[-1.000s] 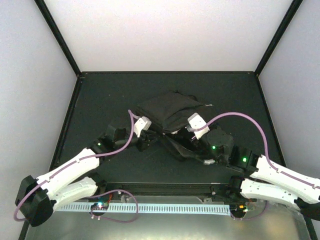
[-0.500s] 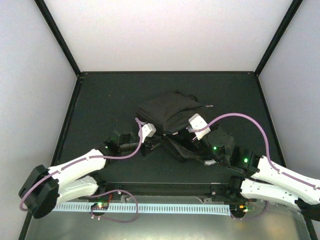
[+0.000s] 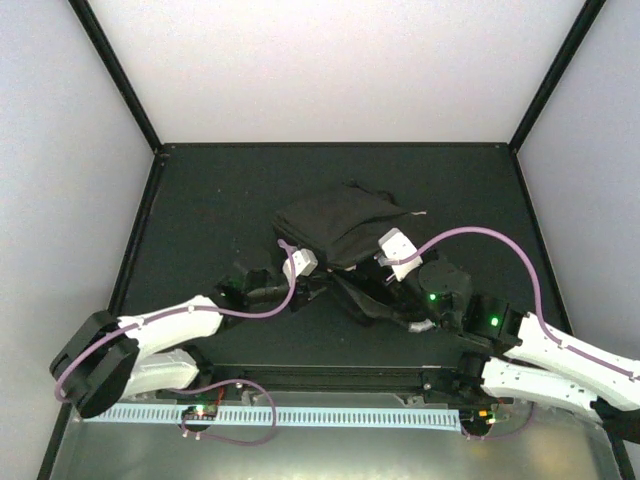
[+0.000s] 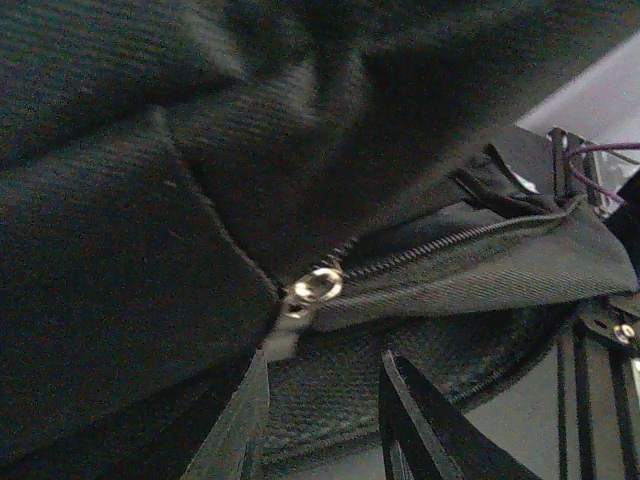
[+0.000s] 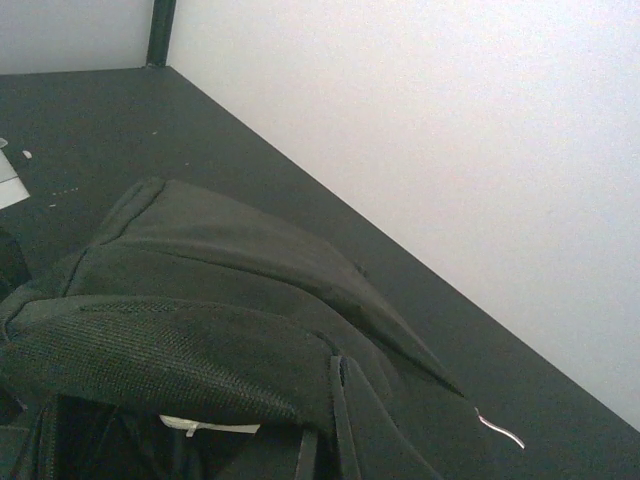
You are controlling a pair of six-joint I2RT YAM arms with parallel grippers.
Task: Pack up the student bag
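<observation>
The student bag (image 3: 335,225), a black fabric backpack, lies crumpled at mid-table. In the left wrist view it (image 4: 120,250) fills the frame, with a silver zipper slider (image 4: 318,285) at the end of a partly open zip. My left gripper (image 4: 320,405) is open just below that slider, its fingers (image 4: 235,430) either side of mesh fabric and holding nothing; from above it (image 3: 316,290) sits at the bag's near-left edge. My right gripper (image 5: 325,440) is shut on the mesh-lined rim of the bag (image 5: 220,270); from above it (image 3: 372,272) is at the bag's near edge.
White walls and black corner posts (image 3: 120,85) enclose the dark table (image 3: 200,200). A silver zip tab (image 3: 418,212) sticks out at the bag's right. A white perforated strip (image 3: 330,415) runs along the near edge. The right arm's purple cable (image 4: 600,150) shows beyond the bag.
My left arm has swung to the right and closer to the bag's near-left edge. The right arm and the bag have hardly moved.
</observation>
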